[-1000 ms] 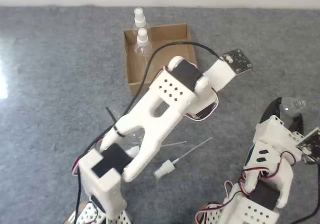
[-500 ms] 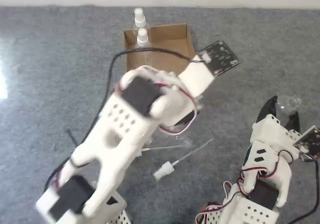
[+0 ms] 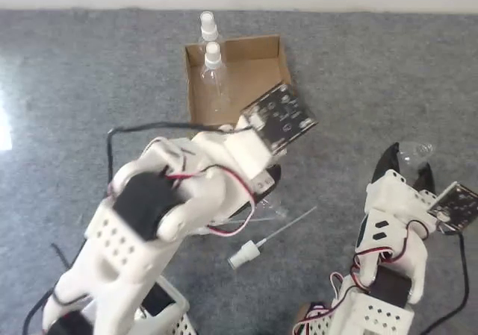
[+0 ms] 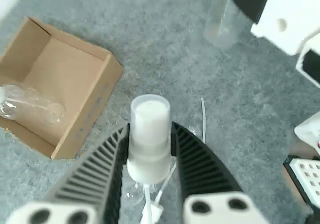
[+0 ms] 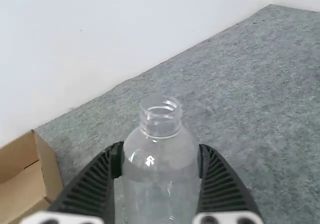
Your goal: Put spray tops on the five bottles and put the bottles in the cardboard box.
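While in right tool (image 5: 160, 151), bottle (image 5: 160, 176) mouth outward.

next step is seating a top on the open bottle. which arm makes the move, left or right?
Left. Its end effector grips a spray top, while the right end effector holds the uncapped bottle. The left should probably carry the top over while the right just steadies the bottle.

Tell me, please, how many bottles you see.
4: capped bottle in the cardboard box, second capped bottle at its far edge, uncapped bottle in the right gripper, clear bottle on the floor near the left gripper. Others may be hidden.
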You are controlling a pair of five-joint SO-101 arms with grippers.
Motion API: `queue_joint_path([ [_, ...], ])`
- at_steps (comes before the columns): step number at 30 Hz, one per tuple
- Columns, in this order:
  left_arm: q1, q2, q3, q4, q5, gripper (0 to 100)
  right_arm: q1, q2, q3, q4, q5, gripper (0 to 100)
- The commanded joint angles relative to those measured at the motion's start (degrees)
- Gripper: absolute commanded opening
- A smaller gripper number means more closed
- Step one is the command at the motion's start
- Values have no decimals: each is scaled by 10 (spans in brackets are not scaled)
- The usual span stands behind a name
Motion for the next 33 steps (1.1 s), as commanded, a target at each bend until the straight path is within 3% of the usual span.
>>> queue_joint_path([
  [1, -35, -91, 41, -55, 15, 13, -7, -13, -9, -14, 29, 41],
  [7, -113, -172, 110, -122, 60, 13, -44, -13, -8, -10, 32, 41],
  [20, -127, -338, 237, -208, 96, 13, -117, -13, -7, -7, 35, 43],
  [26, -166, -418, 320, -268, 140, 13, -187, -13, 4, -12, 98, 41],
  [33, -185, -513, 400, -323, 151, 13, -254, -13, 4, -12, 116, 41],
])
